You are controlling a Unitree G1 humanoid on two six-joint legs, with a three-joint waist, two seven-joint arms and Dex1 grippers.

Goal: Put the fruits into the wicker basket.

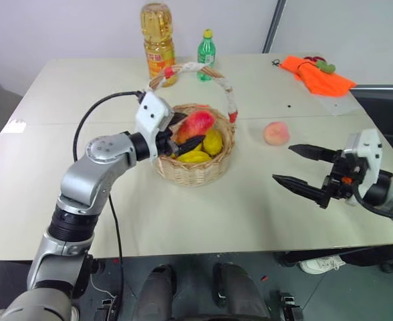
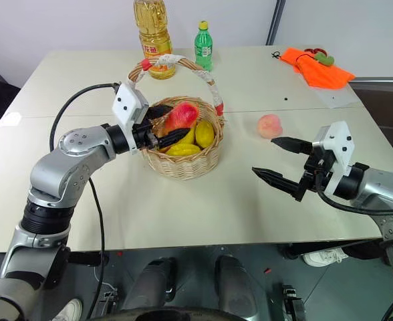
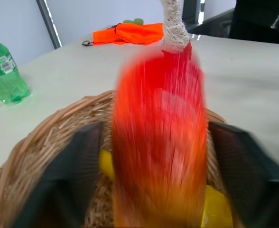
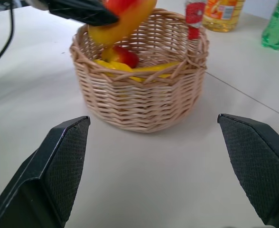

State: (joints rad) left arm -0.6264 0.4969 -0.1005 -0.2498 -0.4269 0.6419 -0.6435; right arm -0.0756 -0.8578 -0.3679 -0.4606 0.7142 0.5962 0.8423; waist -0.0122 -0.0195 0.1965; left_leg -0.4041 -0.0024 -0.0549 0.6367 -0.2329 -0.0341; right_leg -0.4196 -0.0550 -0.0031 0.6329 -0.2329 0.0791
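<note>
While our left gripper (image 1: 183,137) hangs spread over the wicker basket (image 1: 195,171), the mango (image 1: 195,124) drops free between its fingers toward the lemon (image 1: 212,142). Our right gripper (image 1: 302,168) waits wide open, near the peach (image 1: 276,133) on the table (image 1: 203,207).

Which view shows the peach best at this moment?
The left eye view: the peach sits whole on the table, beside the wicker basket, unobstructed. The right eye view gives the same. In the right wrist view, a sliver of pink-orange at the edge may be it.

Head views look down; wrist views share basket (image 4: 139,90) close.
</note>
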